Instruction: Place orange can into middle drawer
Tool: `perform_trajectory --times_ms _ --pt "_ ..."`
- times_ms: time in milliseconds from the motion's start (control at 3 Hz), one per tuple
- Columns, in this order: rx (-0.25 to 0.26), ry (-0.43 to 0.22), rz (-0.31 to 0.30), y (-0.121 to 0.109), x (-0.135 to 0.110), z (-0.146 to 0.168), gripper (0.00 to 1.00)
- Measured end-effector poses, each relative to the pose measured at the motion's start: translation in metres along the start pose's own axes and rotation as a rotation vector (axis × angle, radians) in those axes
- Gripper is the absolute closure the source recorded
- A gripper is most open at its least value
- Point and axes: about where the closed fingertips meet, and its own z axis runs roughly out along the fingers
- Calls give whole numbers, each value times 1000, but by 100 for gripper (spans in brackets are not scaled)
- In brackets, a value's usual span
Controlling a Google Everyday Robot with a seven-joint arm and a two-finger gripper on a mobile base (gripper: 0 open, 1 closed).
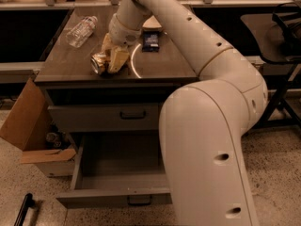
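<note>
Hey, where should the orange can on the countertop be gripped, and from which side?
Across its curved body, coming from above: the orange can lies on its side on the countertop, silver end toward the front-left. The gripper is right at its body.

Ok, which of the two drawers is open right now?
The lower one, the middle drawer, pulled out with its floor showing; the drawer above is shut. The gripper is over the countertop, at the orange can.

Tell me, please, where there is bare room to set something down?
The middle drawer has a bare floor. The countertop is free left of the orange can and right of the dark packet; crowded around the gripper at the can.
</note>
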Motion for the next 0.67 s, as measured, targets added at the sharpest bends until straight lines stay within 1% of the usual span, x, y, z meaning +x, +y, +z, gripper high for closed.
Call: perform_trajectory --times_ms 333,667 --pt "33 9 -26 5 -19 -20 100" --pt "36 -47 -23 27 -48 -35 100"
